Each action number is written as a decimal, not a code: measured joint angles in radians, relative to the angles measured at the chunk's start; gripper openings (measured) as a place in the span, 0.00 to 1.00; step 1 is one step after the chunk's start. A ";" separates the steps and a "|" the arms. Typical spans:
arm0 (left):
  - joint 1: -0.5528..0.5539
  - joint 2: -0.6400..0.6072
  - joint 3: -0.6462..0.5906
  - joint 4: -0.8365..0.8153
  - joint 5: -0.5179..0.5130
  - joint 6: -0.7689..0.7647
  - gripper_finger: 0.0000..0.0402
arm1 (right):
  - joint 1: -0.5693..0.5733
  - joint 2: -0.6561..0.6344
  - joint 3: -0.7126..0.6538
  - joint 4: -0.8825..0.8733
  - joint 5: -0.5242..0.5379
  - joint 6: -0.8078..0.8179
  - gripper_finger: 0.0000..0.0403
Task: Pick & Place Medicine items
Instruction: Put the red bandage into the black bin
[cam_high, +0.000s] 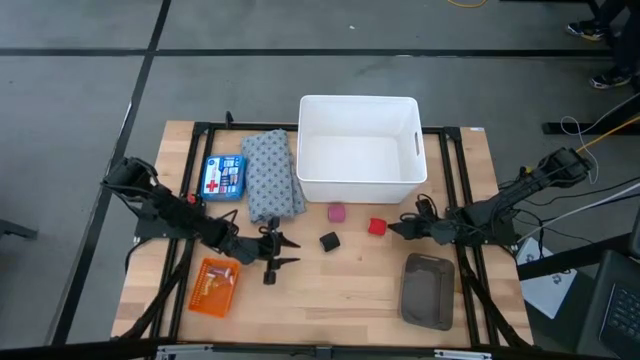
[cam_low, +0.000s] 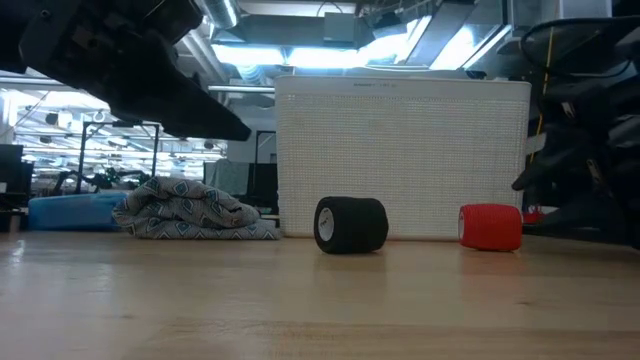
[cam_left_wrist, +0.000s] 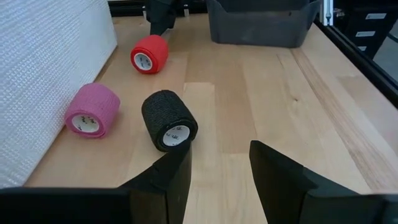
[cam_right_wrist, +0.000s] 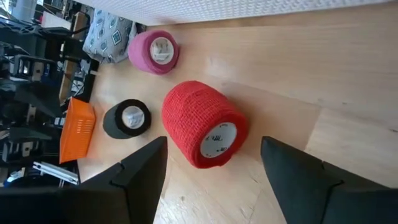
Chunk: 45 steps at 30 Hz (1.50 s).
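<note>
While open, left end effector (cam_high: 281, 252) below-right of blue box (cam_high: 223, 178)

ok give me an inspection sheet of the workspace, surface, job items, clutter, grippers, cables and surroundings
Surface: light wooden table on a black frame.
Job's things: flat blue box with a red cross lies beside the grey patterned cloth; vial and silvery piece in the orange box.
Clutter: white plastic bin, pink roll, black roll, red roll, orange box, dark grey tray.
Grippers: left gripper open, facing the black roll; right gripper open, at the red roll.
Cables: bundles by the right arm.
Surroundings: grey floor; a person's feet.
</note>
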<state>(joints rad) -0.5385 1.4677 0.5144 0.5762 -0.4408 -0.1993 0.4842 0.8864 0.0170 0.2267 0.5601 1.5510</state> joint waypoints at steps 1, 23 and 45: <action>0.003 0.000 0.000 0.000 0.001 0.000 0.40 | -0.001 0.007 0.000 0.015 0.000 -0.006 0.63; 0.010 0.000 0.000 0.000 0.044 -0.020 0.40 | -0.044 0.236 0.114 0.104 -0.061 -0.066 0.57; 0.011 0.000 0.000 0.000 0.068 -0.025 0.40 | -0.154 0.469 0.135 0.324 -0.109 -0.120 0.53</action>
<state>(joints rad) -0.5278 1.4677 0.5148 0.5758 -0.3725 -0.2241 0.3307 1.3556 0.1524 0.5506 0.4511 1.4311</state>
